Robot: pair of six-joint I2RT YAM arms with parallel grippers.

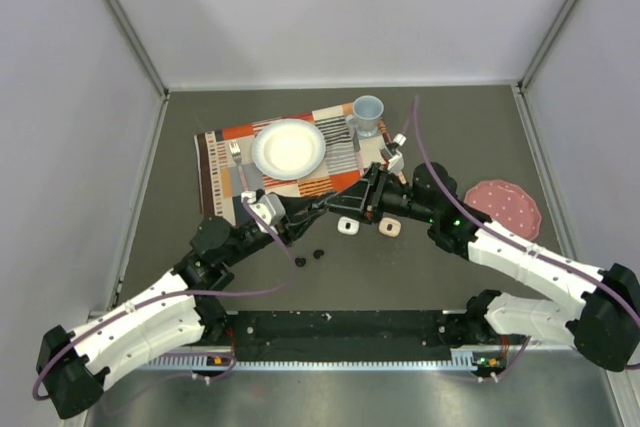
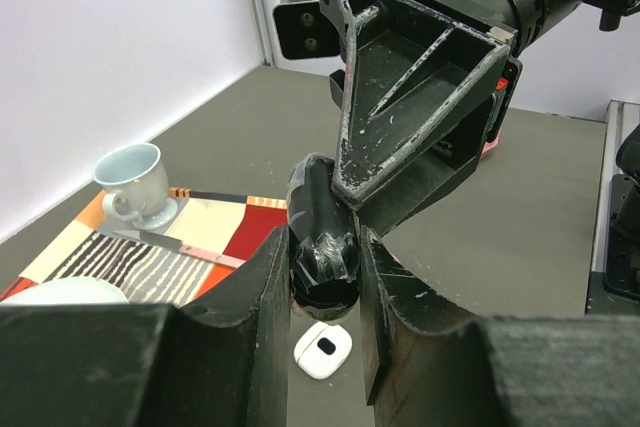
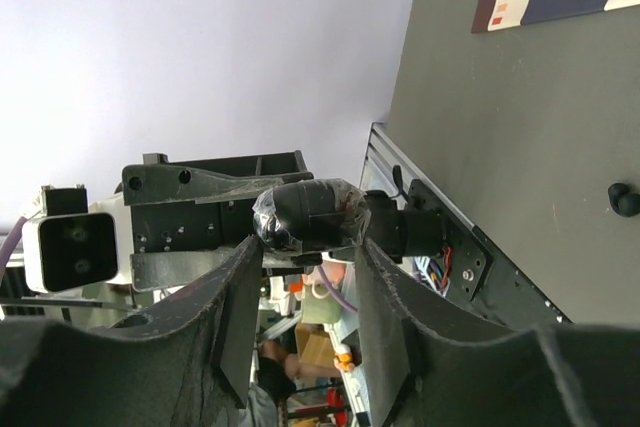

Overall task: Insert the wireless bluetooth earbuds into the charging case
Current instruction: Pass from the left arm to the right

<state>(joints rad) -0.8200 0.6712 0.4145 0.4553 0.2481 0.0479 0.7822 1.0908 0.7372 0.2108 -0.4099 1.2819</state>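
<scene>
A black charging case [image 2: 318,209] wrapped in clear tape is held above the table, and my left gripper [image 2: 325,252] is shut on its lower end. My right gripper [image 3: 305,247] comes from the other side, its jaws opening at both sides of the case [image 3: 310,215]. The two grippers meet mid-table in the top view, left gripper [image 1: 319,205] and right gripper [image 1: 358,197]. Two black earbuds [image 1: 300,262] [image 1: 318,254] lie on the table in front of them. A white case [image 2: 322,349] lies on the table right below the held one.
A pinkish case [image 1: 390,228] lies beside the white case [image 1: 347,225]. Behind them a striped placemat [image 1: 215,172] carries a white plate [image 1: 288,148], a fork [image 1: 237,157] and a pale blue cup [image 1: 367,114]. A pink plate [image 1: 503,206] is at the right.
</scene>
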